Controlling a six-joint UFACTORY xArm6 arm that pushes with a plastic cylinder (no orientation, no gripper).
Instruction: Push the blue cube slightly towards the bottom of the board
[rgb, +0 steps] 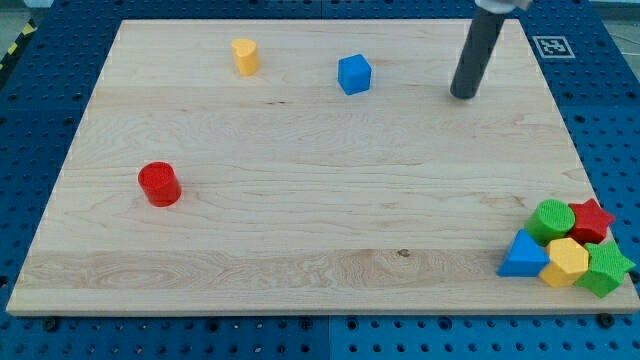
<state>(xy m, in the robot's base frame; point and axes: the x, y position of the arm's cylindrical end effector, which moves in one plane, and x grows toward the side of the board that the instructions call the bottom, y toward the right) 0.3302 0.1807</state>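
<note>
Blue and cube-shaped, the small plastic-looking block (354, 74) sits well to the view's left of my tip (463, 96), apart from it. My tip, a bare dark rod end, rests on the pale wooden board (300, 200), touching no block.

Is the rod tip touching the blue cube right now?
No. My tip rests on the wooden board well to the view's right of the blue cube, with bare wood between them.

Pale wood board (320, 230) carries a blue cube (354, 74), red cylinder (159, 184) and yellow block (245, 56).
</note>
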